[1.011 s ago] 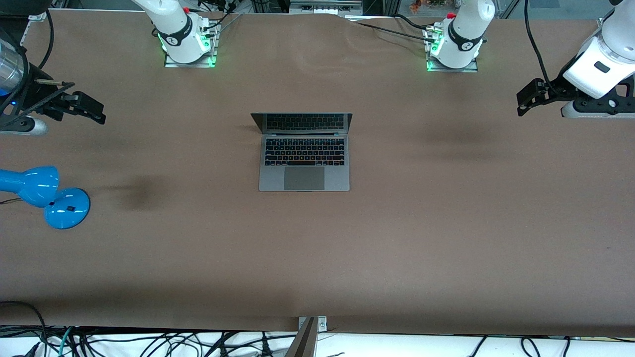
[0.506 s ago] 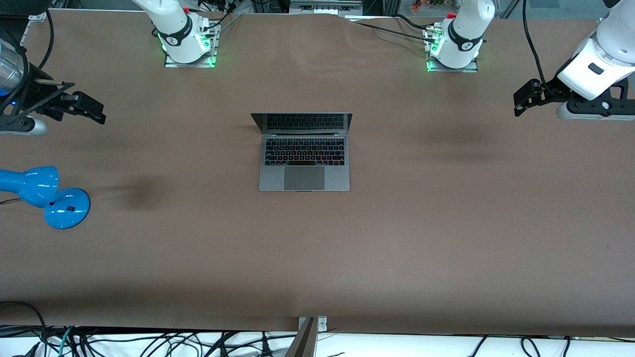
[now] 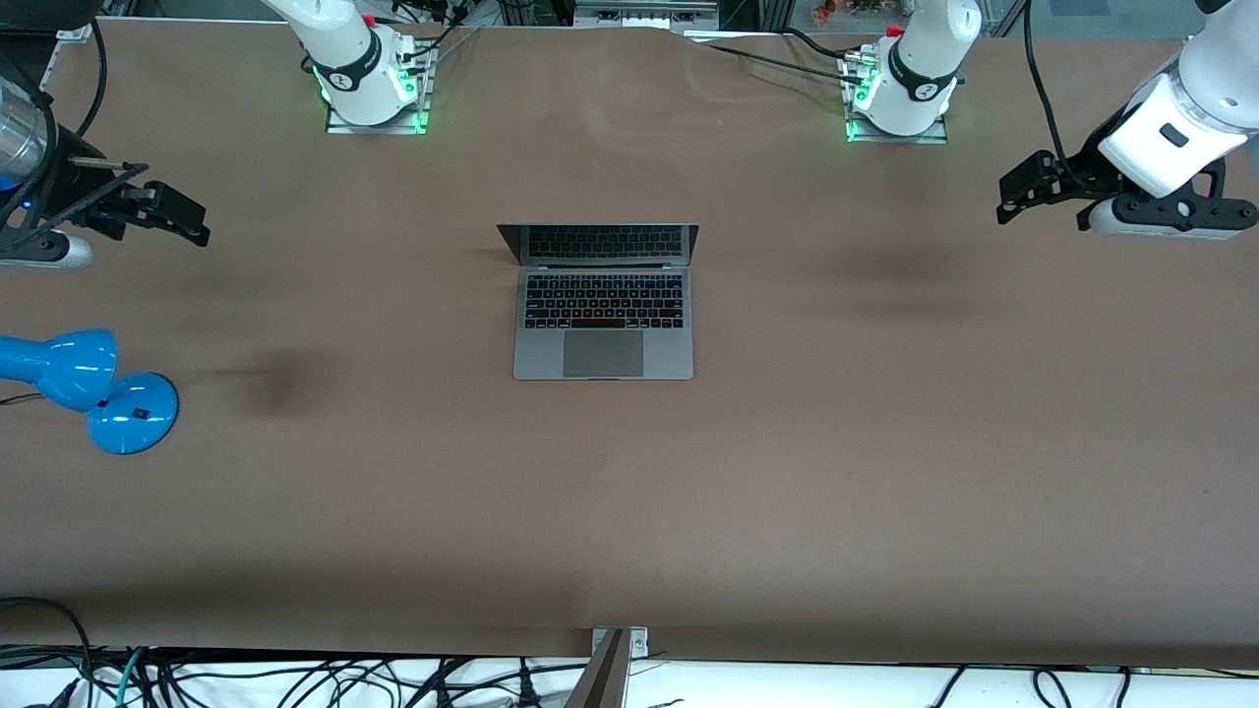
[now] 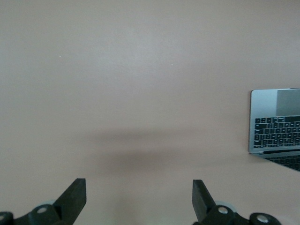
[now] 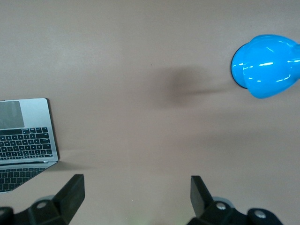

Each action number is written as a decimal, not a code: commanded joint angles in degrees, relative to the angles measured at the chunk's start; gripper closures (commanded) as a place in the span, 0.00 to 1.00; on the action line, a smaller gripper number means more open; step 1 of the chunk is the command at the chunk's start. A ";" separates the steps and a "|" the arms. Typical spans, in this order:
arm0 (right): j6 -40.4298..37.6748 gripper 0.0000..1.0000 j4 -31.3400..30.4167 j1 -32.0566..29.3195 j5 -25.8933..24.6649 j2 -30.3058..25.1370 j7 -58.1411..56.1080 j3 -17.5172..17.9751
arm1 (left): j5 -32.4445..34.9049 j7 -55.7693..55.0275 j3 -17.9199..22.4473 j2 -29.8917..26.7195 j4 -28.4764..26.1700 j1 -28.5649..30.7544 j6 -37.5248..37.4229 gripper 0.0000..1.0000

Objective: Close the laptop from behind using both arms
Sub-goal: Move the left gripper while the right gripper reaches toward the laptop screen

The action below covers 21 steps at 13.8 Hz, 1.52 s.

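The grey laptop (image 3: 603, 315) stands open in the middle of the brown table, its screen upright on the side toward the arm bases. It also shows in the left wrist view (image 4: 276, 124) and in the right wrist view (image 5: 26, 140). My left gripper (image 3: 1013, 192) hangs open and empty over the table at the left arm's end; in its own view (image 4: 139, 197) only bare table lies between the fingers. My right gripper (image 3: 182, 218) hangs open and empty over the right arm's end, and in its own view (image 5: 136, 194) it is over bare table too.
A blue lamp (image 3: 93, 388) lies on the table at the right arm's end, nearer to the front camera than the right gripper; it shows in the right wrist view (image 5: 267, 65). Cables run along the table's front edge and by the arm bases.
My left gripper has moved a little toward the laptop and slightly toward the bases. The right arm and the laptop have not moved.
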 commanded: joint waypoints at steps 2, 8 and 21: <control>-0.91 0.00 0.88 -0.04 0.68 0.14 -0.63 0.00 | -2.14 -5.80 -2.32 2.25 1.13 -1.02 -0.97 0.00; -1.00 0.00 0.88 0.05 0.68 0.14 -0.71 0.00 | -2.15 -15.82 -10.49 3.30 1.22 -1.11 -0.80 0.00; -8.05 0.00 -4.72 20.24 3.23 4.18 7.95 0.35 | -5.92 -39.02 -27.01 7.42 1.22 -1.64 -2.21 0.00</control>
